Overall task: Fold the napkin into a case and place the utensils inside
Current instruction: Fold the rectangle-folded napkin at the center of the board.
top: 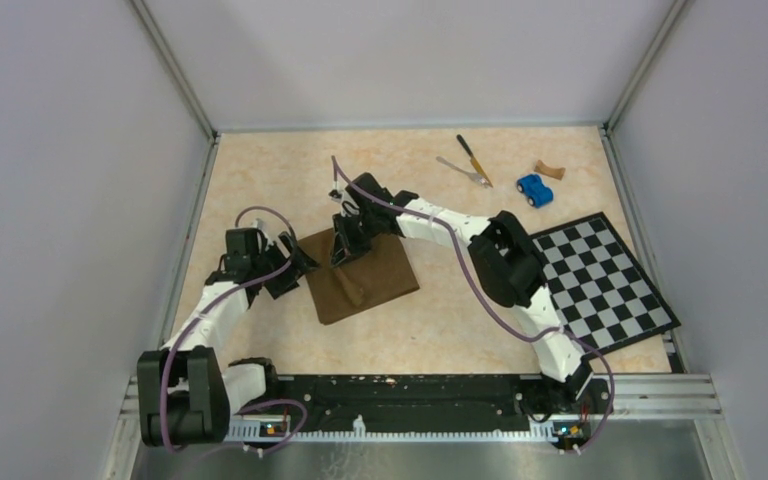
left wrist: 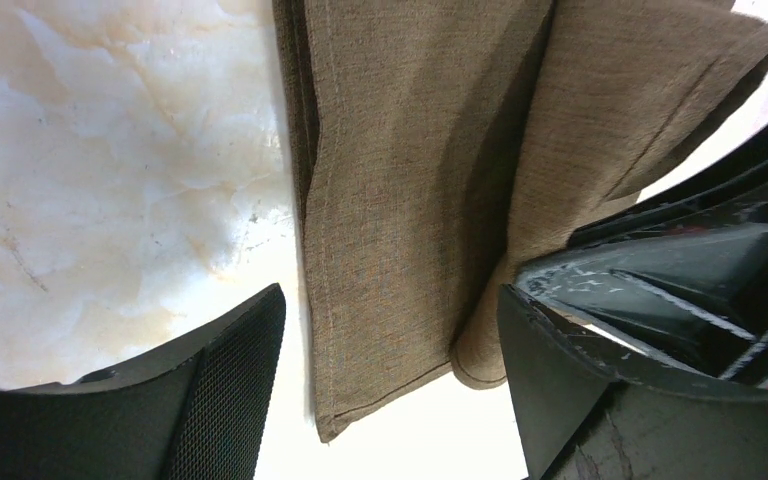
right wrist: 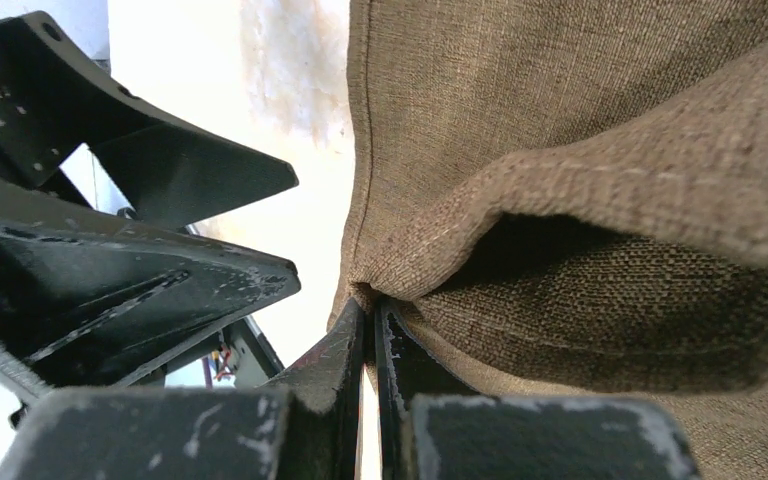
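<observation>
Beige tabletop (top: 280, 170): right gripper (right wrist: 373, 318) pinches napkin (top: 370, 282) edge, left gripper (left wrist: 392, 305) spread

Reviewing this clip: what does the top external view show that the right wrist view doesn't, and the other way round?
Only the top external view shows the knife, the fork, the blue toy car and the checkered board, all lying apart from the napkin. Only the right wrist view shows the right gripper pinched shut on a folded edge of the cloth, with a dark pocket gaping under the lifted layer. Both show the brown napkin with the right gripper at it.
</observation>
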Robot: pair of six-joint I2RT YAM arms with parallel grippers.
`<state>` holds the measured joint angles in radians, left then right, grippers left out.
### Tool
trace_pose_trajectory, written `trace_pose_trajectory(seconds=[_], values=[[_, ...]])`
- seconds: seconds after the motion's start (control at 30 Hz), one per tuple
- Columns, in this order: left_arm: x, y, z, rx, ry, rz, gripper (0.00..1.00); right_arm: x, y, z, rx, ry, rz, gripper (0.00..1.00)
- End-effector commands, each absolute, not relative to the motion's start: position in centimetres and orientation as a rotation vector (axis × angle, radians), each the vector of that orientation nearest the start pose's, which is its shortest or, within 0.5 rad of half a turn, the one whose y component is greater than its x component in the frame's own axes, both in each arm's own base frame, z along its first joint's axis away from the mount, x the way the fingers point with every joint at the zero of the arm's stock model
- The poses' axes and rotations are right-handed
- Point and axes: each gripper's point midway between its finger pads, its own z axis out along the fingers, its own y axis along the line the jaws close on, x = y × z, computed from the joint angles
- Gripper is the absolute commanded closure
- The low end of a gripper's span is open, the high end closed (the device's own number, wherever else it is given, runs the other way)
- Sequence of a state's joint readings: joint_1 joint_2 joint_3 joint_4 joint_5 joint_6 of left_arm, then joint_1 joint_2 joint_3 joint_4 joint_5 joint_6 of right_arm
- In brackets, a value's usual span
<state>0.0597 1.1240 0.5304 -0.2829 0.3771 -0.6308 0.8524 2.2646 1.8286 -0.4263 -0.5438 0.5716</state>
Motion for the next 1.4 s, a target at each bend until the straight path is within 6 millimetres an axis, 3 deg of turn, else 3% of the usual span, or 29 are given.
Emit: trace_pose_trajectory(seconds=[0.0, 0.37, 0.87, 1.37], values=[[28.2, -6.9, 7.8, -0.652, 2.322, -0.712, 0.18, 27.3, 50.4, 9.9, -0.671, 2.576, 1.270, 1.00], [28.2, -6.2, 8.7, -0.637, 2.292, -0.661, 0.11, 26.2, 50.9, 11.2, -0.685, 2.561, 1.292, 1.00], [28.1, -5.5, 9.3, -0.641, 2.260, -0.614, 0.10, 24.8, 50.9, 12.8, -0.693, 2.543, 1.350, 1.00], [28.0, -5.2, 9.7, -0.637, 2.250, -0.590, 0.08, 24.8, 51.9, 10.7, -0.684, 2.573, 1.354, 1.00]])
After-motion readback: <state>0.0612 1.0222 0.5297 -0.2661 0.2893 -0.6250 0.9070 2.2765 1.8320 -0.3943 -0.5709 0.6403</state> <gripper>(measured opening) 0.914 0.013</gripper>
